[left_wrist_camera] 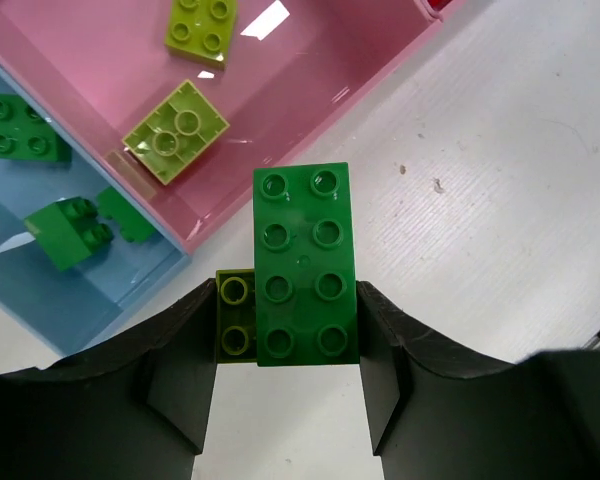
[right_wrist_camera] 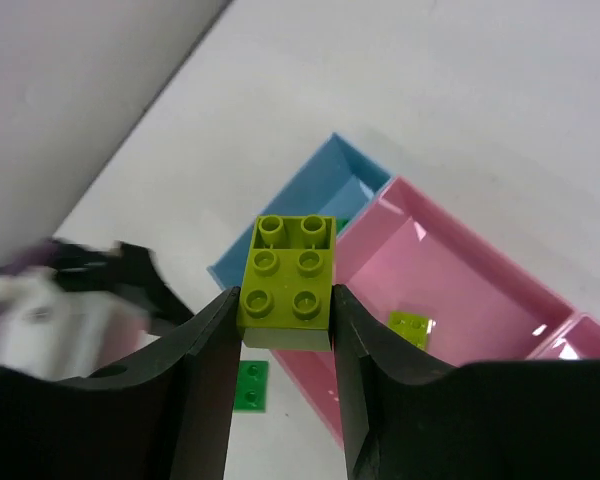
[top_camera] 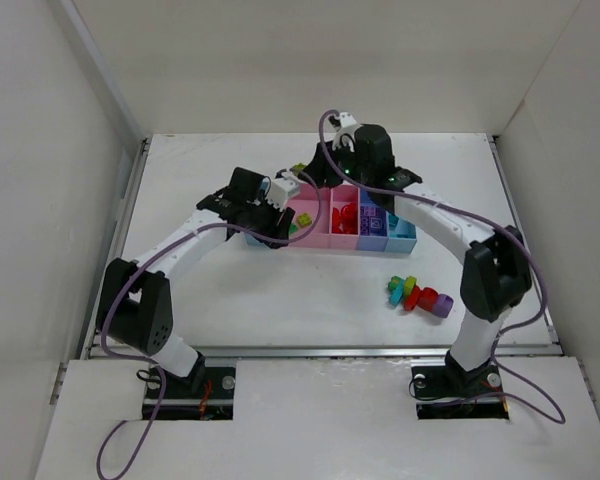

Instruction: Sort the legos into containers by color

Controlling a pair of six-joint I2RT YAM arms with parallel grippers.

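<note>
My left gripper point(left_wrist_camera: 285, 340) is shut on a dark green lego point(left_wrist_camera: 305, 265) with a small yellow-green lego point(left_wrist_camera: 235, 315) stuck to its left side. It hangs over the table just off the near wall of the pink container point(left_wrist_camera: 80, 60). That container holds two yellow-green legos point(left_wrist_camera: 175, 130). The light blue container point(left_wrist_camera: 80, 290) beside it holds green legos point(left_wrist_camera: 65, 232). My right gripper point(right_wrist_camera: 285, 310) is shut on a yellow-green lego point(right_wrist_camera: 285, 280), high above the blue container point(right_wrist_camera: 310, 190) and pink container point(right_wrist_camera: 450, 270).
The row of containers point(top_camera: 372, 232) runs across the table's middle, with red pieces point(top_camera: 346, 213) in the narrow pink one. A loose cluster of mixed legos point(top_camera: 418, 293) lies on the table at the right, near the right arm's elbow point(top_camera: 495, 270). White walls enclose the table.
</note>
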